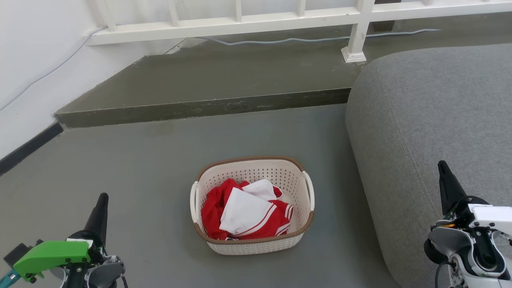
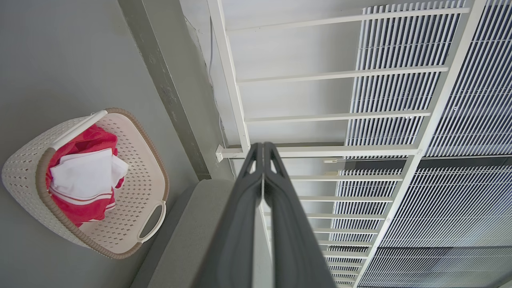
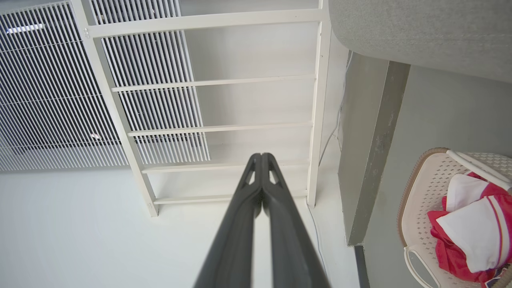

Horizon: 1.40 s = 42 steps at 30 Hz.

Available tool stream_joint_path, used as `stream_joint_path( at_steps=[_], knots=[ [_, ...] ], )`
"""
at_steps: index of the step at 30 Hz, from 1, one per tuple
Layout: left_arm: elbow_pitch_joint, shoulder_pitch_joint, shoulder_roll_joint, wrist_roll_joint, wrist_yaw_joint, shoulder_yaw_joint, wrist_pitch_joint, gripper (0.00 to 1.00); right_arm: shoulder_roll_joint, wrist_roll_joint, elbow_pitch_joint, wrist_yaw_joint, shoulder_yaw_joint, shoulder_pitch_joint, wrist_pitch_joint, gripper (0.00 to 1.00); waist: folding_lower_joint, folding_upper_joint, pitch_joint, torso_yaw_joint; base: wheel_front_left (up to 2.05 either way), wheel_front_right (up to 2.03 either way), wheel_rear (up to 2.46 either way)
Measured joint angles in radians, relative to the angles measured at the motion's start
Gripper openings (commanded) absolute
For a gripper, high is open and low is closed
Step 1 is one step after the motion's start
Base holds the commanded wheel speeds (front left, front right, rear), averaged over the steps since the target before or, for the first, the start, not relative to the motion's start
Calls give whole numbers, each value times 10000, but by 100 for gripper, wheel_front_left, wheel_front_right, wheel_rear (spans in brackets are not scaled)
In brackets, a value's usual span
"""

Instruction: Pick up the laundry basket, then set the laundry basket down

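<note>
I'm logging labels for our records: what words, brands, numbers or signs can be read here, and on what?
No text can be read anywhere.
laundry basket: no label or brand showing.
Red and white clothes inside it: stripes, no legible lettering.
white cover behind the right gripper: a tiny dark mark, too small to read.

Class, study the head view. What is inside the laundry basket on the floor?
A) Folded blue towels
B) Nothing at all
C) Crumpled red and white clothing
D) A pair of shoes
C: the red and white clothing lies bunched inside the laundry basket, filling much of its bottom below the brown rim.
</note>
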Motion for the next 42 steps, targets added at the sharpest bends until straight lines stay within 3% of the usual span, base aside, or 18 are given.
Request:
stream_joint_path(
  at_steps=[27,28,42],
  knots=[
    [182,88,-56,2,10,-12,0,0,63,0,165,-46,13,113,13,0,0,0,0,0,0,0,0],
    [297,172,-111,2,10,-21,0,100,121,0,282,-54,19,229,12,100,0,0,0,0,0,0,0],
    [234,392,-213,2,10,-221,-366,100,224,-113,69,-56,259,459,-153,100,0,0,10,-10,0,0,0]
  ],
)
